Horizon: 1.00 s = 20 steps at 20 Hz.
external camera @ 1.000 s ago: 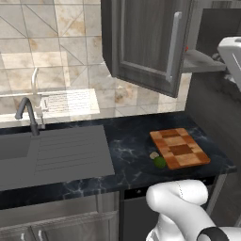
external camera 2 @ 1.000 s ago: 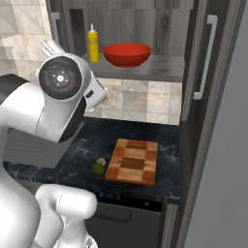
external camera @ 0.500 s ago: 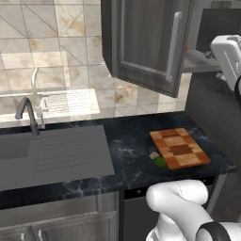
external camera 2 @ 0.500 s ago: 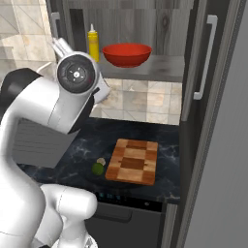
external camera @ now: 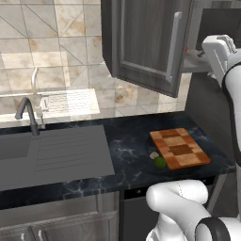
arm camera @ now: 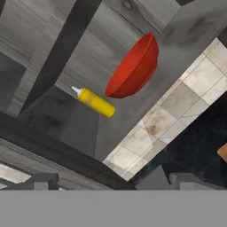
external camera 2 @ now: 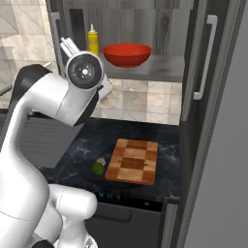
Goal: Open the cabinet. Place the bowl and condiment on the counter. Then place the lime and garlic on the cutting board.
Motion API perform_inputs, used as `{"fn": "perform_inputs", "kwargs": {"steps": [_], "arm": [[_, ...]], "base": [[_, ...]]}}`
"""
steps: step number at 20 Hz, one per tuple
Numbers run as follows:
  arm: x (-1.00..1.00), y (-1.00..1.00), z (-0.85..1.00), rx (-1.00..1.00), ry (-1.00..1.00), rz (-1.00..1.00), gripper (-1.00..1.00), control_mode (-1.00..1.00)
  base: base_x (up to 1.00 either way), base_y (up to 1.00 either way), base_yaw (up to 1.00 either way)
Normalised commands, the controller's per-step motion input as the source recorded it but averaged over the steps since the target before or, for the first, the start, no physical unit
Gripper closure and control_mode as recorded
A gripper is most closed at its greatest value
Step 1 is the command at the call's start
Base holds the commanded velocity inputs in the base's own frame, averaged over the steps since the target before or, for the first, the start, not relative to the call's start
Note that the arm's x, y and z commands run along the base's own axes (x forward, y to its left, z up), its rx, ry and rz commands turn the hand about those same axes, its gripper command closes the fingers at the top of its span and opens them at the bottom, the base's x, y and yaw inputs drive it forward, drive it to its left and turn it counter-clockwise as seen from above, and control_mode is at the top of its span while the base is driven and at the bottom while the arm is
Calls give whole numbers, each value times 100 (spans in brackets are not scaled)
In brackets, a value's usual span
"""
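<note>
The cabinet (external camera: 141, 42) stands open, its left door swung out. On its shelf (external camera 2: 164, 68) sit the red bowl (external camera 2: 127, 54) and the yellow condiment (external camera 2: 93, 41); the hand view shows the bowl (arm camera: 135, 68) and the condiment (arm camera: 96, 102) ahead. My gripper (external camera 2: 68, 46) hangs in front of the shelf, just left of the condiment and apart from it. In the hand view the gripper (arm camera: 113, 184) is open with nothing between its fingertips (arm camera: 44, 181). The lime (external camera 2: 98, 168) and garlic (external camera 2: 101, 161) lie on the counter (external camera 2: 82, 150), against the left edge of the cutting board (external camera 2: 133, 161).
A grey sink and drainboard (external camera: 47, 150) with a faucet (external camera: 28, 115) take up the counter's left part. The cabinet's right door (external camera 2: 203, 63) stands open beside the shelf. A dark tall unit rises at the far right.
The hand has swung in closer to the open shelf, toward the condiment. The bowl, condiment, lime and garlic have not moved.
</note>
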Motion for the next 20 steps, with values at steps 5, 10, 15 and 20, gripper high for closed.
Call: {"fn": "perform_inputs", "kwargs": {"steps": [5,10,15,20], "arm": [[22,0,0,6,0,3,-100,-100],[26,0,0,6,3,3,-100,-100],[28,0,-1,6,4,4,-100,-100],[28,0,-4,6,4,4,-100,-100]], "base": [[0,0,0],[0,0,0],[0,0,0],[0,0,0]]}}
